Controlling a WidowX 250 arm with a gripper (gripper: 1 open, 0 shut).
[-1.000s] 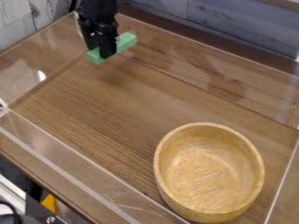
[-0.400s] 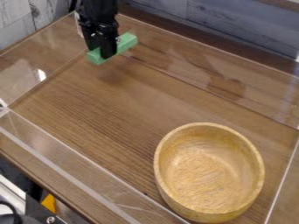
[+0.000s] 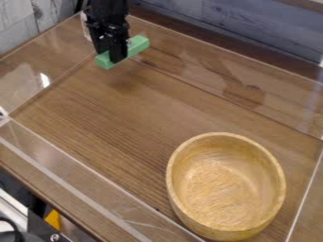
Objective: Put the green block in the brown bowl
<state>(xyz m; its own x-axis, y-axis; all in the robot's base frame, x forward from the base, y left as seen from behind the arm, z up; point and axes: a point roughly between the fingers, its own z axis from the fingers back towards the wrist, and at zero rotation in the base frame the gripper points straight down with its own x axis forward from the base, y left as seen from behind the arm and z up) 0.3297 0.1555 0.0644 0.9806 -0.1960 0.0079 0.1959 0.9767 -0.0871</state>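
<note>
The green block (image 3: 123, 53) lies at the far left of the wooden table, a small flat bright green piece. My black gripper (image 3: 111, 50) comes down on it from above, its fingers shut on the block's middle, so part of the block is hidden behind them. The brown bowl (image 3: 228, 183), large, round and light wooden with a thick rim, stands at the near right with nothing inside, well away from the gripper.
Clear plastic walls (image 3: 76, 180) ring the wood-grain table (image 3: 139, 113). A grey plank wall (image 3: 252, 24) runs along the back. Dark equipment with a yellow part (image 3: 51, 219) sits below the front left edge.
</note>
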